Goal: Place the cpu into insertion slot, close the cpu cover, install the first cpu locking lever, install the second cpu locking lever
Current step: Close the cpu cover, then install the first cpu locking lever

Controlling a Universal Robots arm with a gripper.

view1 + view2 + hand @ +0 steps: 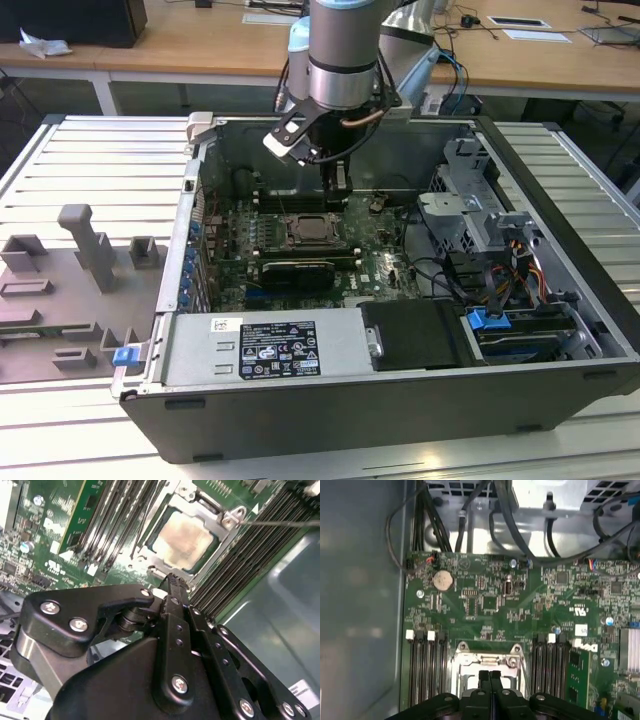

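The cpu (189, 534) lies flat in the insertion slot (462, 652), its dull beige metal top facing up out of the open computer case (330, 440). It is square, so it has no long axis. Its edges run parallel to the rows of memory slots (250, 555) on either side of it. The cpu cover (200, 512) lies down around it as a silvery frame, and the chip's top shows through the window. A thin metal lever rod (280, 523) sticks out from one corner of the socket; I cannot tell whether it is latched.

The tool (172, 580) hangs just above the socket's edge with its black fingers pressed together, pinching nothing. In the first wrist view their tips (490, 676) meet over the socket frame.

The case lies on its side on a ribbed metal surface (80, 160). Grey fixture blocks (90, 245) stand on this surface at the exterior view's left. Inside the case, a labelled power supply (265, 350) sits along the near wall and a drive cage (470, 200) is on the exterior view's right. Light wooden desks (200, 35) stand behind.
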